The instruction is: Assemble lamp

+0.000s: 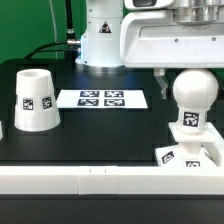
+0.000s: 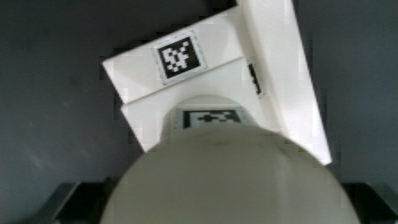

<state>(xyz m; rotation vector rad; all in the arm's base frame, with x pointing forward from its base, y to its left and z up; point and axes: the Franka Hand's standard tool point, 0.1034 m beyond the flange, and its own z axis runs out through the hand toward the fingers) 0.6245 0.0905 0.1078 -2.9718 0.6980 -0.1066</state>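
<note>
The bulb (image 2: 222,180) lies nearest the wrist camera: its round matte white head fills the lower part of that view, smooth and slightly blurred. Below the head, its neck carries a black-and-white square tag. The bulb stands upright on the square base (image 2: 196,60), a white foot with tags on its sloping sides. Whether the neck is seated fully in the base cannot be told.

In the exterior view this pair sits on the black table (image 1: 110,130) towards the exterior view's right, near the front. The base's front edge is cut off there by a low white ledge (image 1: 110,182).

The gripper (image 2: 222,205) holds the bulb by its head. Its dark fingers (image 2: 75,205) show only as blurred shapes either side of the head and are closed on it. In the exterior view they are largely hidden.

The shade (image 1: 35,100) — a tapered white cone with two tags — stands upright, wide end down, well apart at the exterior view's left. The marker board (image 1: 102,98) lies flat between shade and bulb. The robot arm (image 1: 100,35) rises behind it, with its upper part out of frame.
</note>
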